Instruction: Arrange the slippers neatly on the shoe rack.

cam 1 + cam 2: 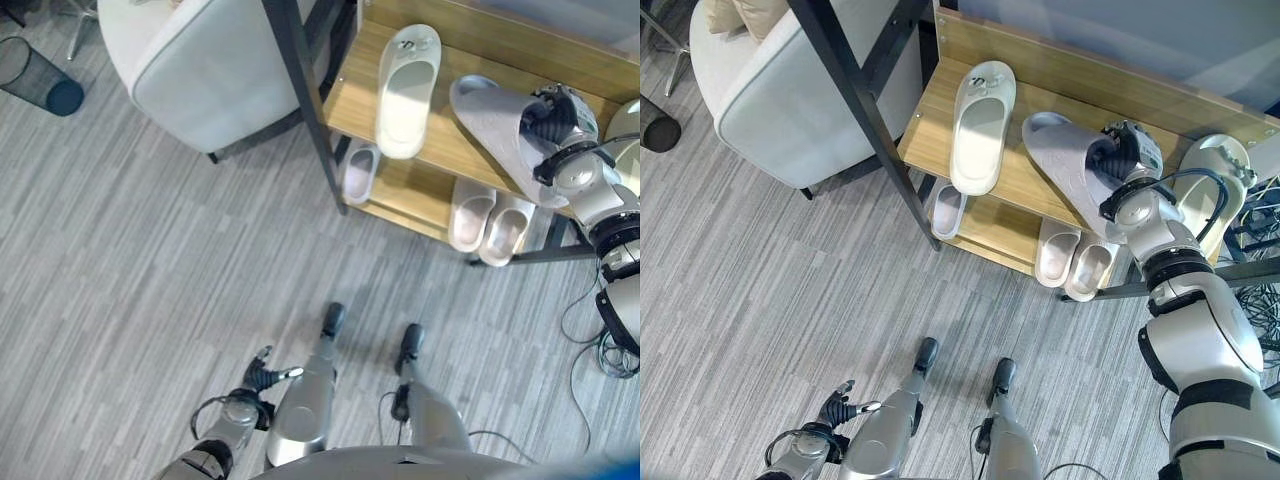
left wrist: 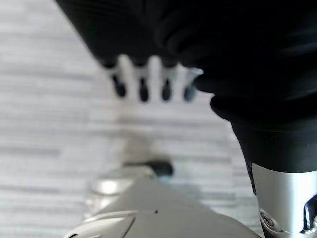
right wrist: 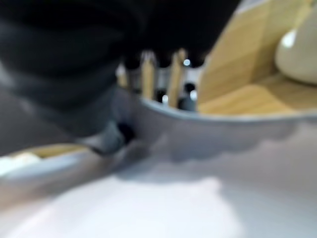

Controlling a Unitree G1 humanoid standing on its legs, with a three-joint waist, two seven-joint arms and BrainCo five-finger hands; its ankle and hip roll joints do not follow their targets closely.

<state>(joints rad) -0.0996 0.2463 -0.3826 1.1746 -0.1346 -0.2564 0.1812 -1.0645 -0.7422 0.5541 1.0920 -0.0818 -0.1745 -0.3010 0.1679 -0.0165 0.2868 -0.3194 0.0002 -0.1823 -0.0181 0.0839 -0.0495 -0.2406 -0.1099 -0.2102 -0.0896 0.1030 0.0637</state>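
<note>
1. The right hand [image 1: 1122, 158] is up at the upper shelf in view of the shoe rack [image 1: 930, 125], its fingers curled over the edge of a grey slipper [image 1: 1065, 165] and clamped on its strap end, as the right wrist view shows with the dark-tipped fingers [image 3: 163, 74] hooked over the slipper's rim.
2. That grey slipper lies tilted on that shelf, heel pointing toward the back board, its strap end held at the hand; whether the sole rests flat on the wood or is partly lifted is hard to tell from above.
3. Just beside it, toward the robot's left, a white slipper [image 1: 408, 90] lies sole-down on the same shelf, lengthwise from the back board to the front edge, its heel overhanging that edge slightly.
4. Past the hand, at the right end of the same shelf, a cream slipper [image 1: 1210, 190] sits partly behind the right arm.
5. On the lower shelf a pair of pale slippers [image 1: 488, 220] stands side by side, touching, and a single pale slipper [image 1: 360, 172] rests apart from them by the black frame post [image 1: 300, 90].
6. The left hand [image 1: 265, 375] hangs low over the grey plank floor [image 1: 150, 260], fingers relaxed and spread, holding nothing.
7. A white armchair [image 1: 215, 70] stands beside the rack, and a black mesh bin [image 1: 35, 75] lies beyond it.
</note>
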